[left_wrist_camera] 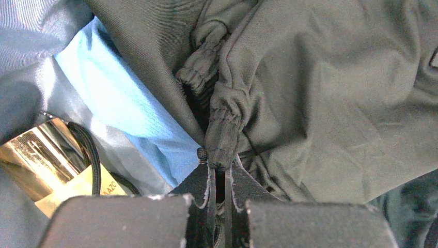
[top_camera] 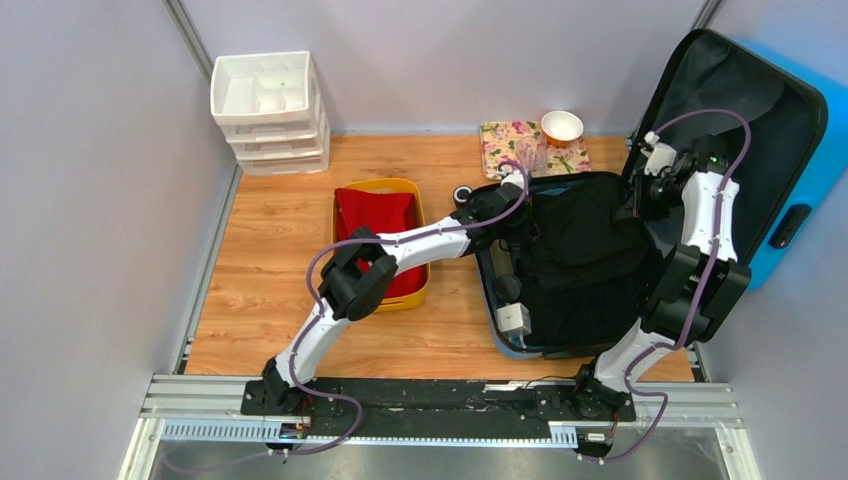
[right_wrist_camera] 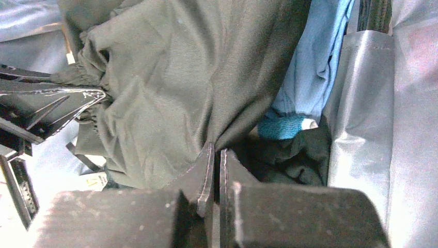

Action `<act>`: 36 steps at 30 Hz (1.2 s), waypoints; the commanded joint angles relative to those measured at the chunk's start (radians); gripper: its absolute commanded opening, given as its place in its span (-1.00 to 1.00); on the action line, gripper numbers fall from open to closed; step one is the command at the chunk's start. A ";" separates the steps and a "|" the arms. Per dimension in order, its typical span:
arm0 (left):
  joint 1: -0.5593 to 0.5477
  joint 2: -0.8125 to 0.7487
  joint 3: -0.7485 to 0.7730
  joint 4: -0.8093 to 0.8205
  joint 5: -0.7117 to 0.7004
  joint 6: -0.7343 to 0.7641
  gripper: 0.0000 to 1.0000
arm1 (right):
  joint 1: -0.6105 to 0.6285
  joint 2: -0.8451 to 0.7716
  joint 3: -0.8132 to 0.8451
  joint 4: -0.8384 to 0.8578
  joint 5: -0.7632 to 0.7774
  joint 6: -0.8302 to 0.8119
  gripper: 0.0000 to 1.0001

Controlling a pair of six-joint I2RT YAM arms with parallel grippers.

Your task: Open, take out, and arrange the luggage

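Observation:
The luggage point(top_camera: 800, 150), a bright-blue hard-shell suitcase, lies open at the right with its lid leaning on the wall. A dark grey garment point(top_camera: 580, 240) fills the lower half. My left gripper point(top_camera: 505, 205) is at the garment's left end. In the left wrist view the gripper point(left_wrist_camera: 221, 168) is shut on a gathered elastic hem of the garment point(left_wrist_camera: 320, 93). My right gripper point(top_camera: 640, 195) is at the garment's right end. In the right wrist view that gripper point(right_wrist_camera: 217, 152) is shut on a fold of the garment point(right_wrist_camera: 181, 77).
A light blue cloth point(left_wrist_camera: 139, 119) lies under the garment, beside a shiny gold item point(left_wrist_camera: 36, 160) with a black cord. A yellow tub point(top_camera: 424, 240) holding red cloth stands left of the suitcase. White drawers point(top_camera: 268, 110), a floral tray point(top_camera: 505, 145) and a bowl point(top_camera: 562, 126) stand at the back.

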State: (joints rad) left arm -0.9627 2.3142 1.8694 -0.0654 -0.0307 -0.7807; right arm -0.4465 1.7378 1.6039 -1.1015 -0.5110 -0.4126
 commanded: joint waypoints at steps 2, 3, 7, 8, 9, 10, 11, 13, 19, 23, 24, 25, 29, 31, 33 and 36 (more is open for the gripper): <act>-0.021 -0.098 0.063 0.047 0.009 0.078 -1.00 | 0.005 -0.090 0.047 -0.023 -0.078 0.021 -1.00; -0.019 -0.102 0.065 0.044 0.009 0.089 -1.00 | 0.005 -0.101 0.048 -0.027 -0.086 0.023 -1.00; -0.018 -0.133 0.073 0.012 -0.009 0.135 -1.00 | 0.005 -0.132 0.053 -0.043 -0.109 0.032 -1.00; -0.019 -0.147 0.076 -0.003 -0.008 0.147 -1.00 | 0.005 -0.138 0.054 -0.050 -0.112 0.032 -1.00; -0.019 -0.156 0.076 -0.008 -0.011 0.173 -1.00 | 0.006 -0.144 0.056 -0.049 -0.115 0.035 -1.00; -0.019 -0.164 0.076 -0.013 -0.009 0.185 -1.00 | 0.006 -0.158 0.057 -0.049 -0.116 0.046 -1.00; -0.019 -0.179 0.077 -0.023 -0.011 0.198 -1.00 | 0.008 -0.164 0.059 -0.043 -0.118 0.052 -1.00; -0.022 -0.190 0.082 -0.039 -0.009 0.230 -1.00 | 0.009 -0.181 0.060 -0.035 -0.113 0.073 -1.00; -0.021 -0.213 0.079 -0.097 -0.009 0.227 -1.00 | 0.015 -0.198 0.062 -0.015 -0.090 0.107 -1.00; -0.021 -0.214 0.028 -0.134 -0.015 0.189 -1.00 | 0.019 -0.173 0.045 -0.005 -0.057 0.103 -1.00; -0.019 -0.213 0.017 -0.140 -0.017 0.179 -1.00 | 0.017 -0.167 0.041 -0.004 -0.038 0.097 -1.00; -0.021 -0.208 -0.001 -0.152 -0.017 0.173 -1.00 | 0.017 -0.161 0.031 -0.003 -0.029 0.090 -1.00; -0.013 -0.200 -0.029 -0.177 0.006 0.146 -1.00 | 0.017 -0.138 0.008 -0.004 0.009 0.067 -1.00; -0.011 -0.205 -0.023 -0.168 0.008 0.159 -1.00 | 0.017 -0.138 0.010 -0.015 -0.009 0.064 -1.00; -0.010 -0.211 -0.010 -0.154 0.002 0.196 -1.00 | 0.017 -0.147 0.017 -0.029 -0.065 0.067 -1.00; -0.007 -0.225 0.049 -0.142 -0.015 0.256 -1.00 | 0.022 -0.179 0.050 -0.040 -0.142 0.083 -1.00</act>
State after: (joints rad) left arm -0.9737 2.1696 1.8404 -0.2447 -0.0284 -0.6018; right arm -0.4294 1.6127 1.6009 -1.1568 -0.5385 -0.3359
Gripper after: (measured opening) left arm 0.033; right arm 0.023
